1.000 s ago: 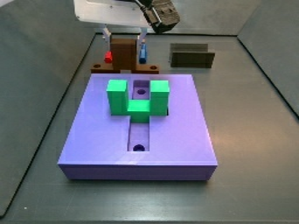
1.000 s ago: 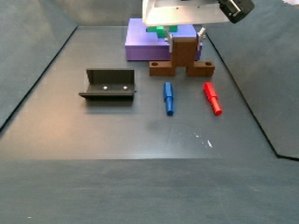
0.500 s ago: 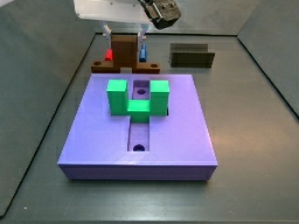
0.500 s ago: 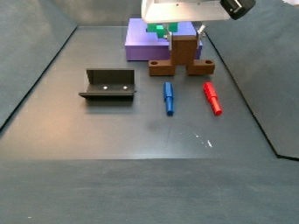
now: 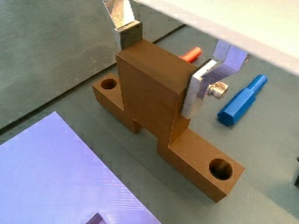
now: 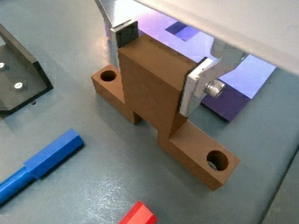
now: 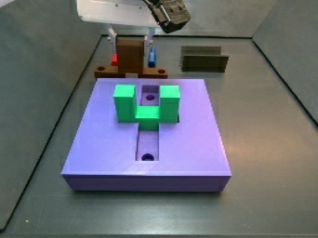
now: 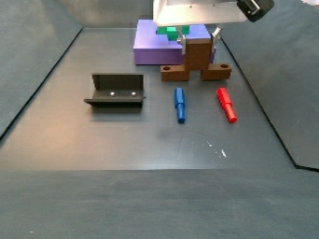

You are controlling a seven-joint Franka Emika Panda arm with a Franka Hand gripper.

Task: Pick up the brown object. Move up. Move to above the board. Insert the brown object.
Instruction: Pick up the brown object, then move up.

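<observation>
The brown object (image 5: 152,96) is a wood-coloured piece with a tall upright block and a low base with round holes. It stands on the grey floor just behind the lavender board (image 7: 187,139) and shows in both side views (image 7: 129,52) (image 8: 195,56). My gripper (image 5: 163,61) straddles the upright block with a silver finger flat against each side, shut on it; this also shows in a wrist view (image 6: 160,59). The base still rests on the floor. The board's long groove lies partly under a green U-shaped block (image 7: 147,102).
The dark fixture (image 8: 115,91) stands apart to one side of the brown object. A blue peg (image 8: 180,105) and a red peg (image 8: 227,104) lie on the floor close by the brown object's base. Dark walls enclose the floor.
</observation>
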